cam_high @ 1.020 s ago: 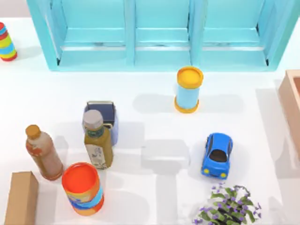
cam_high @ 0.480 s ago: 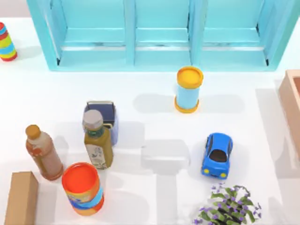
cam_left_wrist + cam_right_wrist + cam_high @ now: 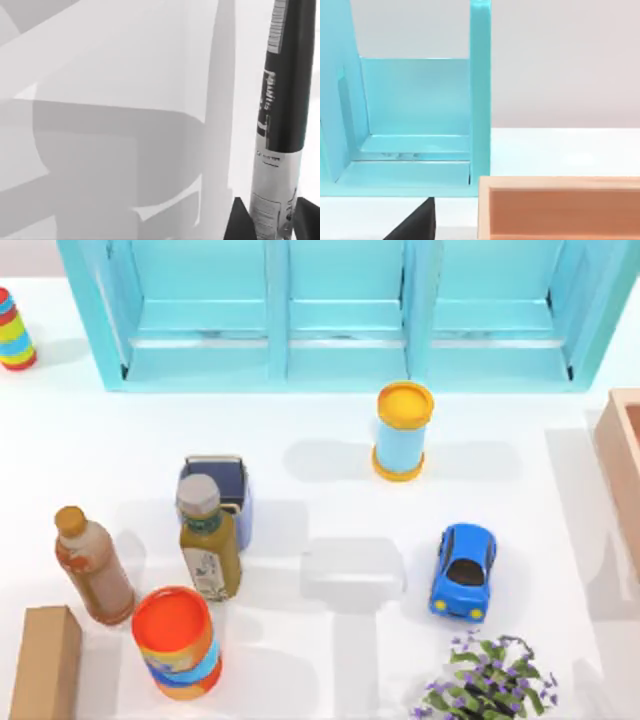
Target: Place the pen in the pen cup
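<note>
1. One wide turquoise wooden shelf unit [image 3: 340, 310] is standing along the far edge of the white table [image 3: 300, 430].
2. One pale wooden tray [image 3: 625, 470] is lying at the table's right edge. The right gripper [image 3: 415, 225] is sitting parked near it, facing the shelf unit. Its state cannot be told.
3. One orange-lidded striped can [image 3: 175, 640] is standing front-left, just beside a green-labelled bottle with a grey cap [image 3: 208, 545].
4. One blue toy car [image 3: 463, 570] is resting right of centre, well apart from the cup.
5. One small squarish periwinkle-blue pen cup [image 3: 222, 490] with a dark navy inside is standing upright, left of centre. The grey-capped bottle is crowding its near side, and its mouth is facing up, unobstructed.
6. One left gripper [image 3: 272, 222] is hanging over bare white tabletop, its jaws clamped on the lower barrel of the pen.
7. One slim black-and-silver printed pen [image 3: 280, 125] is riding in that grip, its long end pointing away from the wrist. Its place relative to the cup cannot be told.
   - Handling, judged: it is looking light, rigid and smooth, so it is likely to slip or pivot.
   - Holding near the end is suiting a tip-first drop. The free end is needing to be aligned over the cup mouth, clear of the neighbouring bottle.
</note>
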Action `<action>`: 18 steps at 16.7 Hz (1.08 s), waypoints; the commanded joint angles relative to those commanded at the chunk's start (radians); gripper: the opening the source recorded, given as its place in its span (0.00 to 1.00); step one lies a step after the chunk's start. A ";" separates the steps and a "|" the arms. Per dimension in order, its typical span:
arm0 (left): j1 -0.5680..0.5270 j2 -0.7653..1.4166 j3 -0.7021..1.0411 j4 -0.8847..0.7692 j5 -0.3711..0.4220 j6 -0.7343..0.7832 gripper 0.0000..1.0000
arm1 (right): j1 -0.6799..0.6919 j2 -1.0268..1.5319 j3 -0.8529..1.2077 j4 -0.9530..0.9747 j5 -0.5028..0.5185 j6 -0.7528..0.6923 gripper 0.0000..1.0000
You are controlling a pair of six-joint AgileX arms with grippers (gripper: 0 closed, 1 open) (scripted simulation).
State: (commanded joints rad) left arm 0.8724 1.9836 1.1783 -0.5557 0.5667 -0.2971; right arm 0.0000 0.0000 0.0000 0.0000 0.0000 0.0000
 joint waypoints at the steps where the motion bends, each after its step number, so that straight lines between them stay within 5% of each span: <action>1: 0.027 -0.026 0.008 -0.054 0.004 0.031 0.00 | 0.000 0.000 0.000 0.000 0.000 0.000 1.00; 10: 0.302 -0.331 0.070 -0.617 0.029 0.343 0.00 | 0.000 0.000 0.000 0.000 0.000 0.000 1.00; 18: 0.329 -0.375 0.073 -0.671 0.032 0.388 0.00 | 0.000 0.000 0.000 0.000 0.000 0.000 1.00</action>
State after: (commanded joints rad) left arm 1.2015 1.6084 1.2513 -1.2263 0.5992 0.0906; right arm 0.0000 0.0000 0.0000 0.0000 0.0000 0.0000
